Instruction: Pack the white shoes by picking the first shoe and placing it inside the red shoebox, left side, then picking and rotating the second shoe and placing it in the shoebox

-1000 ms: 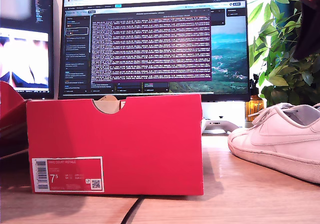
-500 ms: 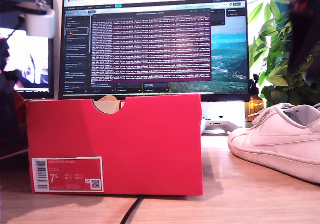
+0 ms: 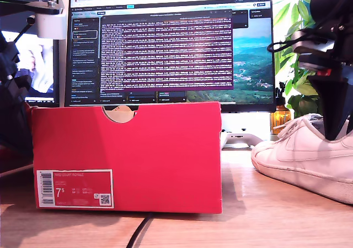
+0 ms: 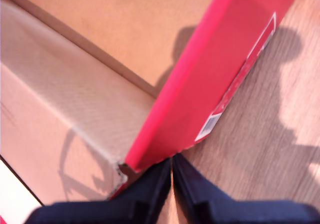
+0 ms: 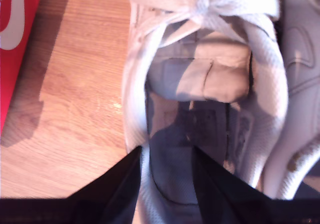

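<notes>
Wooden surface (image 3: 265,204), monitor (image 3: 168,49) behind. Red shoebox (image 3: 127,157) at the exterior view's left; first tool (image 4: 171,176) nearly closed at its corner, gripping nothing visible. Second tool (image 5: 167,174) part-open, straddling the white shoe's (image 3: 303,157) collar at the exterior view's right.

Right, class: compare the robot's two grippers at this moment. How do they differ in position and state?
My first gripper sits at a corner of the red shoebox, its jaws nearly closed; my second gripper is over the white shoe, jaws apart and straddling its collar. The first is at the exterior view's left, the second at its right. Both have dark fingers and hold nothing yet.
</notes>
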Motion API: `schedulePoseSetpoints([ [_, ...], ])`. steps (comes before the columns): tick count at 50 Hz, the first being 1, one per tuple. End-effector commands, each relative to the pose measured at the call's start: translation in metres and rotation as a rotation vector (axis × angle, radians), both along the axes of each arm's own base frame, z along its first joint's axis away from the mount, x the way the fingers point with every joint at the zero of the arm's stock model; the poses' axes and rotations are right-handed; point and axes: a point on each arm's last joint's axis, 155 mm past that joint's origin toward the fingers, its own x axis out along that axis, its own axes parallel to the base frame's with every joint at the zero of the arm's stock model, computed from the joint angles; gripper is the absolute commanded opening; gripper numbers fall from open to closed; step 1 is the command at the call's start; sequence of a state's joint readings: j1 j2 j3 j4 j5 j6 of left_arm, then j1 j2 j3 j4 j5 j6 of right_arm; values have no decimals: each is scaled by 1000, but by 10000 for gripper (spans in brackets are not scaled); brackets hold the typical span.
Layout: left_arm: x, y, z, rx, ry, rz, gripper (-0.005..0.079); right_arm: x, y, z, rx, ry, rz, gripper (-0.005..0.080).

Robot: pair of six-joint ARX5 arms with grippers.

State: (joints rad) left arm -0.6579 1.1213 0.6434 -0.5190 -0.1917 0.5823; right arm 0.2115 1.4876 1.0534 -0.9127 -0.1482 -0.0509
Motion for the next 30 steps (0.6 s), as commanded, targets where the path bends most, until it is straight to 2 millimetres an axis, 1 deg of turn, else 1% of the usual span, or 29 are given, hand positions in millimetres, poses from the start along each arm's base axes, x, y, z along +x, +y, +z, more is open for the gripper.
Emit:
schedulePoseSetpoints([
  [1,3,-3,2,-15,-10,5,-19,-6,6,-19,-12,58,26,285],
  [12,3,-3,2,-16,-10,4,-19,-10,6,-11,-21,82,31,285],
  [20,3,-3,2,-17,-10,4,-19,-6,8,1,-18,73,29,285],
  [30,3,-3,2,-16,-9,4,-19,-14,6,1,-25,105,28,286],
])
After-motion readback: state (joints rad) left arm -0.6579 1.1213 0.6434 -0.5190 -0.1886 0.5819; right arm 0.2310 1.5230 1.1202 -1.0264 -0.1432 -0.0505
